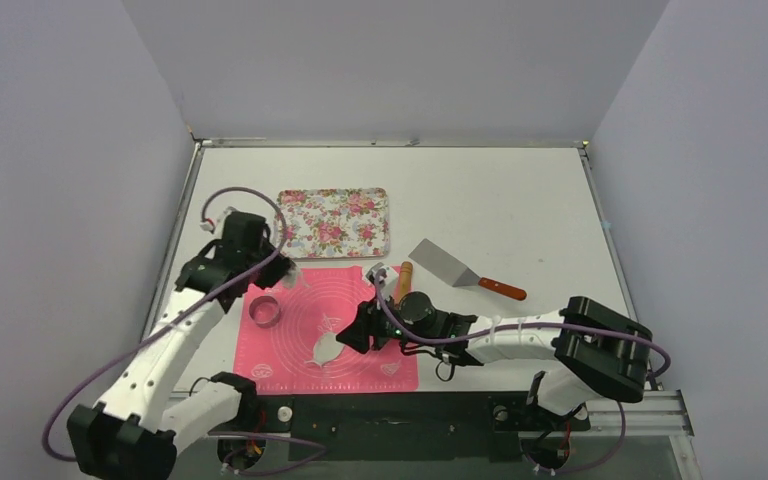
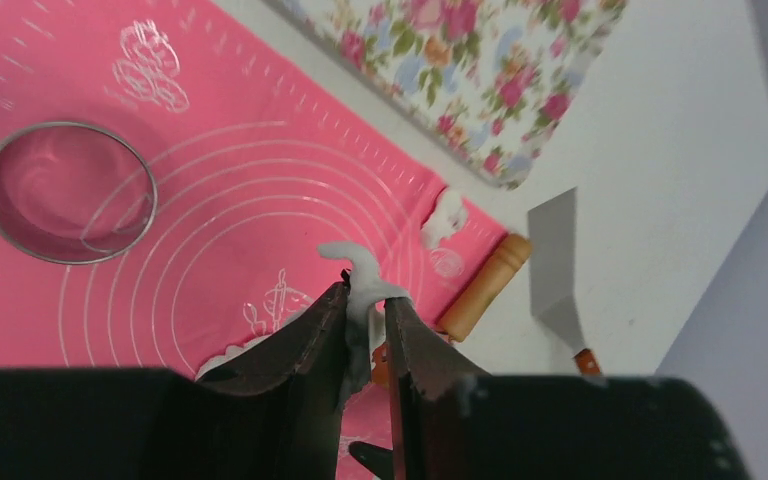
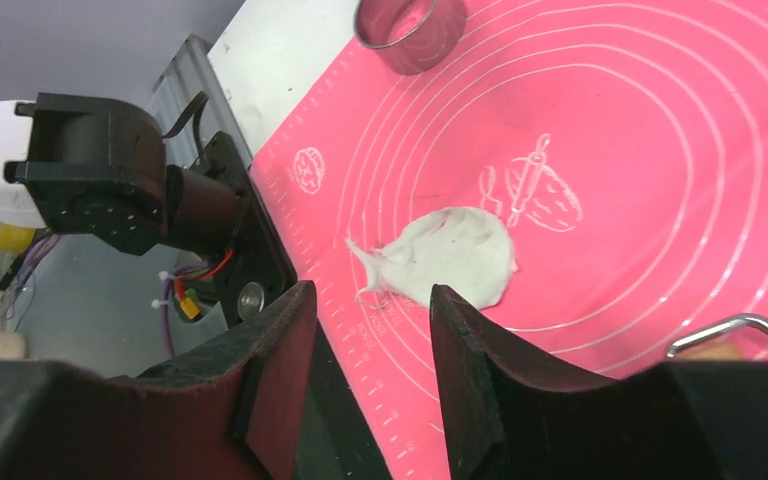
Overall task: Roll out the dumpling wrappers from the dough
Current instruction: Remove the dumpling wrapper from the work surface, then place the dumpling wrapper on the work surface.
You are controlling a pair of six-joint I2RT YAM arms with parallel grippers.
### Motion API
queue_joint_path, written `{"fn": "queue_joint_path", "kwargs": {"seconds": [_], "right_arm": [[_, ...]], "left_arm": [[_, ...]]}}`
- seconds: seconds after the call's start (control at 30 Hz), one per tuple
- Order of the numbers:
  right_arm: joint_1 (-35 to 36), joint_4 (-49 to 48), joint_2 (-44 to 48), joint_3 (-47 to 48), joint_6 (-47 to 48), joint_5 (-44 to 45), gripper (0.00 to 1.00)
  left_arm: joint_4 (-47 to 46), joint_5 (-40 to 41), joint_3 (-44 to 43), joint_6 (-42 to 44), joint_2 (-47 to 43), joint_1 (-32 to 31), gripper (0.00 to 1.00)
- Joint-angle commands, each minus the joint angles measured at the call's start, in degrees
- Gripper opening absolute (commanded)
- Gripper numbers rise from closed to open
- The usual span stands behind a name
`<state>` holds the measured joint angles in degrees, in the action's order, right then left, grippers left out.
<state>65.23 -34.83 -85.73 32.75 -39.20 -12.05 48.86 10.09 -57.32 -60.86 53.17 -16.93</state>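
Left pincer (image 2: 367,296) pinches a dough scrap (image 2: 358,262) — right pincer (image 3: 372,292) gapes near the wrapper (image 3: 457,255).

1. The mat (image 1: 290,355) is showing bright pink, with thin white circles, ruler marks and small white drawings.
2. The tray (image 1: 334,222) is carrying a flower pattern: pink roses and green leaves on cream.
3. The wrapper (image 3: 455,265) and the scrap (image 2: 365,275) are looking white.
4. The ring (image 3: 410,55) is shining silver.
5. The spatula (image 1: 445,262) is showing a grey blade and an orange-brown handle.
6. The rolling pin (image 2: 485,285) is looking light brown.
7. The cables (image 1: 245,189) are showing purple, and the table (image 1: 500,190) is looking off-white.
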Motion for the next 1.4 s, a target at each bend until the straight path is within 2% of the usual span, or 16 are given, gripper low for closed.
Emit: {"fn": "queue_joint_path", "kwargs": {"seconds": [0.0, 0.07, 0.23, 0.3, 0.43, 0.73, 0.87, 0.97, 1.13, 1.27, 1.37], "right_arm": [[-1.5, 2.7, 4.6, -0.6, 2.1, 6.6, 0.44], [-2.7, 4.3, 6.1, -0.7, 2.2, 10.2, 0.49], [-5.9, 8.4, 8.7, 0.2, 3.4, 18.6, 0.55], [-6.6, 10.2, 8.6, 1.1, 3.4, 21.9, 0.57], [-7.8, 9.1, 7.1, 2.6, 4.5, 22.7, 0.59], [-8.1, 8.8, 1.6, 5.6, 5.5, 16.8, 0.54], [-8.1, 6.5, -0.2, 5.6, 4.6, 15.4, 0.55], [-8.2, 5.6, -1.8, 6.0, 4.5, 15.5, 0.55], [-8.3, 4.3, -3.9, 6.6, 4.6, 15.9, 0.54], [-8.3, 2.9, -4.2, 6.3, 4.5, 17.5, 0.48], [-8.3, 2.0, -2.6, 5.1, 4.1, 20.9, 0.37]], "left_arm": [[-16.8, -7.6, 5.3, -2.8, 5.9, -6.9, 0.18], [-18.4, -5.6, 6.2, -3.8, 10.5, -9.5, 0.21], [-21.3, -8.9, 5.8, -5.2, 23.1, -10.6, 0.32], [-21.4, -8.9, 4.7, -6.0, 25.5, -11.2, 0.35], [-24.3, -13.2, 3.1, -7.1, 30.8, -12.3, 0.38], [-25.6, -16.3, 1.6, -9.3, 32.7, -13.9, 0.47], [-26.0, -16.9, 0.7, -11.7, 34.0, -14.3, 0.48], [-28.9, -20.5, 1.0, -13.5, 34.4, -14.6, 0.49], [-29.7, -20.6, 0.6, -14.9, 32.6, -17.0, 0.49], [-29.2, -20.9, 1.1, -15.5, 31.3, -18.5, 0.49], [-26.5, -19.8, 1.9, -15.5, 30.6, -19.1, 0.49]]}}
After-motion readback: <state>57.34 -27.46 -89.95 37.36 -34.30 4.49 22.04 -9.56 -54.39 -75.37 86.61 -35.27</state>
